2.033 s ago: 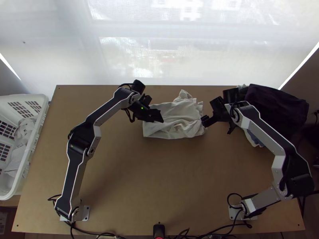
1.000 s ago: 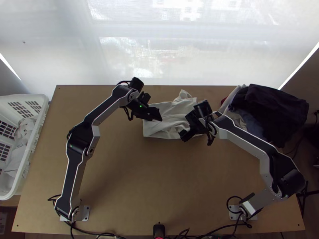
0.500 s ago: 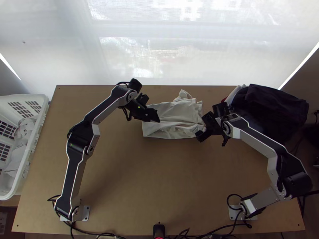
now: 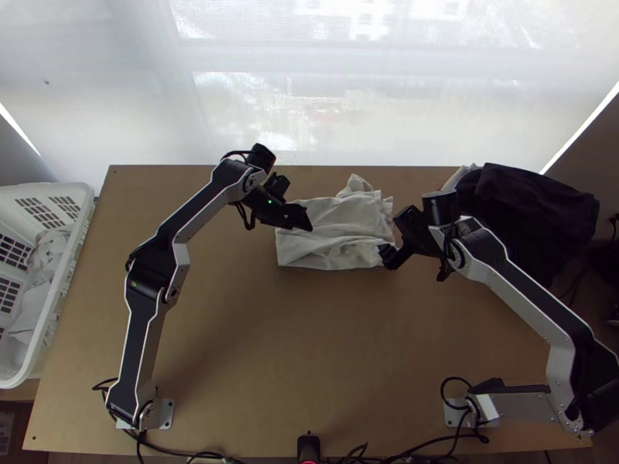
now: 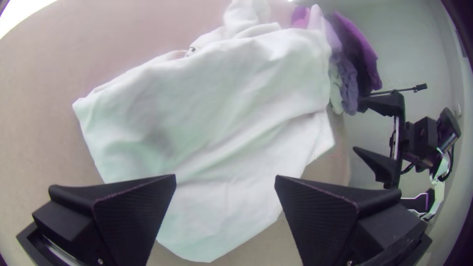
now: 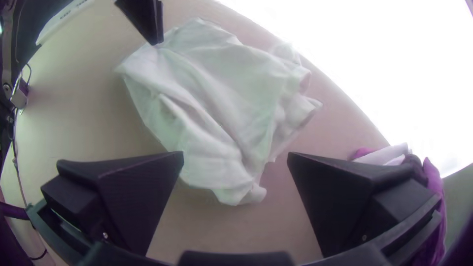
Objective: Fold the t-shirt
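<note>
Found the white t-shirt creased and partly bunched toward the far middle of the table. Had the left gripper at the cloth's left part, fingers spread wide. Held the right gripper likewise wide, by the cloth's right edge. Saw dark clothes piled at the far right, and a white basket with pale cloth inside at the left.

Bright window beyond the wooden table.
</note>
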You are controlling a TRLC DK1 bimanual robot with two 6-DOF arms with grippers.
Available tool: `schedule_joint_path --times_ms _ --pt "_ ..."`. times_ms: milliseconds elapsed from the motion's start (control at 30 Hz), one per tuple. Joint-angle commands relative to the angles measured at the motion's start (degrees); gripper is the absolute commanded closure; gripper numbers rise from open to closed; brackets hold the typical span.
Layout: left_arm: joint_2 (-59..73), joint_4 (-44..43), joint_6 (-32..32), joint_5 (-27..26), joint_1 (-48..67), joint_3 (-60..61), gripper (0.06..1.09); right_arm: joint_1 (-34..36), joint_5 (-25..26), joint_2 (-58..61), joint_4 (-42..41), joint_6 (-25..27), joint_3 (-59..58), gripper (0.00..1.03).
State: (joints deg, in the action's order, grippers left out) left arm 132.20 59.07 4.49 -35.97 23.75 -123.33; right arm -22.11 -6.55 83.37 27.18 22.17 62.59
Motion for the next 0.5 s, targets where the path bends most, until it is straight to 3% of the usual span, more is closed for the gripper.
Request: schedule_joint_path --times_ms 0,200,467 --pt "-1.24 0.17 1.05 -0.16 0.33 -1.56 0.11 -10.06 4.09 -2.78 -1.34 4.98 -1.59 0.05" --pt "-0.01 -0.27 1.31 -0.16 0.69 -1.56 0.11 -20.08 10.85 0.74 -16.02 13.77 -8.97 0.05" --pt "2.36 -0.45 1.22 -0.07 1.13 -2.18 0.11 -21.66 14.54 6.10 -35.00 22.91 -12.84 0.05"
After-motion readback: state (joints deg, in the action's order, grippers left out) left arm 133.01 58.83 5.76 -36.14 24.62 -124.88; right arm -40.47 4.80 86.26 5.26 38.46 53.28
